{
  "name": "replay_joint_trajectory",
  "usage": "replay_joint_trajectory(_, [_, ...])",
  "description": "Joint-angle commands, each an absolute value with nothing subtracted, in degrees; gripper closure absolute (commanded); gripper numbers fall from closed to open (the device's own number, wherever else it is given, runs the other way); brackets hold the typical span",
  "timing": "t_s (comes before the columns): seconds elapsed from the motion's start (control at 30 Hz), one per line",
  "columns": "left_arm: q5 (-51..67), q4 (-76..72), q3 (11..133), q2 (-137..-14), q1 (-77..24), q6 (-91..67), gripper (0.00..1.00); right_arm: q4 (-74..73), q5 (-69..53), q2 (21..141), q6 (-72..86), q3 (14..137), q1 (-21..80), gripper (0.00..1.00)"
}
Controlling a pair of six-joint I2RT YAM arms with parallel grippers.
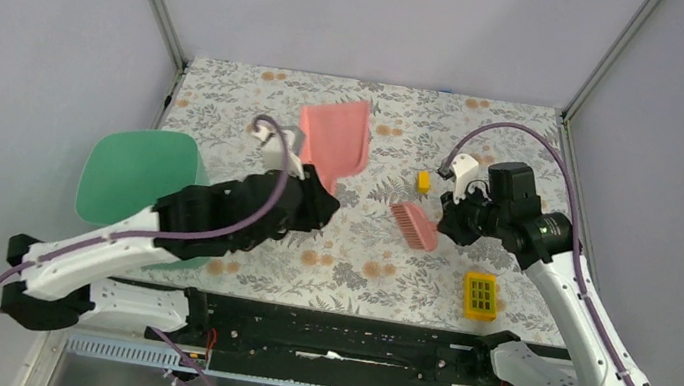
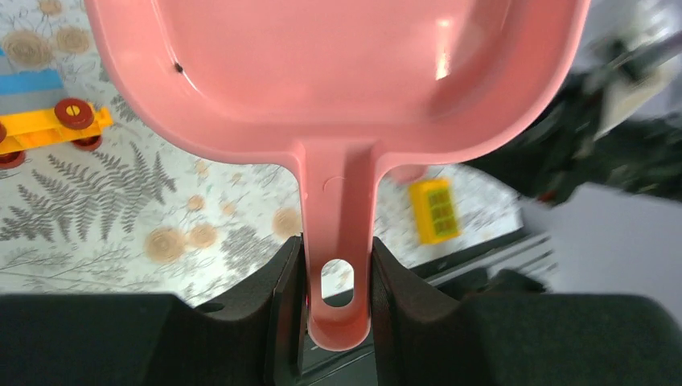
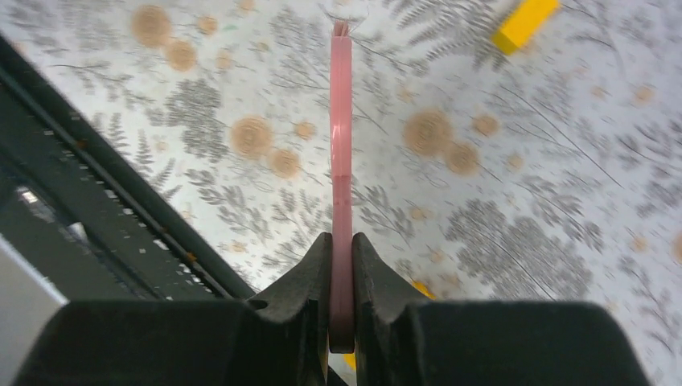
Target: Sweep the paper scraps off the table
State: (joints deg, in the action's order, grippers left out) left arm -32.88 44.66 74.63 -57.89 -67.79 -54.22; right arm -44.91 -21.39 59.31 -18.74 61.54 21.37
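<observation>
Over the table (image 1: 527,138) — left gripper (image 2: 338,277) clamped on dustpan (image 2: 338,72) handle, right gripper (image 3: 342,265) clamped on brush (image 3: 341,121), seemingly edge-on

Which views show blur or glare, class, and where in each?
Top external: sharp except for the blurred left arm, evenly lit, only soft shadows. Left wrist: white glare inside the pink dustpan, right of centre; the right edge of the view is smeared. Right wrist: the table print is blurred, the pink brush crisp.
</observation>
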Motion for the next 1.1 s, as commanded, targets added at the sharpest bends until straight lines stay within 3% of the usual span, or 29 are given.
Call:
replay_joint_trajectory(0.0, [-26.17,46.17,73.13,-62.56,-67.86,-47.47,1.0,-46.91,-7.68,56.55,-19.65,62.64,21.06,1.0])
replay_joint_trajectory(0.2, [-21.49,49.37,71.47,-76.56,-67.56,-41.27,1.0,-46.53,2.08,56.51,-21.9,61.61,20.39,1.0])
replay_joint_trajectory(0.37, [-16.91,54.0,72.7,-87.97,-67.52,-38.83,1.0,-43.1,13.19,54.92,-32.43,61.67,20.39,1.0])
replay_joint_trajectory(0.6, [-8.49,44.36,67.97,-93.6,-64.07,-35.54,1.0,-30.76,18.83,52.98,-48.35,51.83,20.39,0.97])
replay_joint_trajectory(0.7, [-5.84,40.28,66.95,-94.64,-61.73,-34.72,0.89,-23.62,21.01,53.79,-53.15,45.1,20.39,0.96])
replay_joint_trajectory(0.9, [-4.63,38.98,69.79,-99.63,-58.62,-31.73,0.79,-13.83,18.83,55.02,-55.95,35.88,20.42,0.97])
replay_joint_trajectory(1.07, [-3.85,38.93,73.94,-104.71,-57.31,-30.27,0.76,-20.1,9.14,52.72,-50.76,36.84,20.56,0.91])
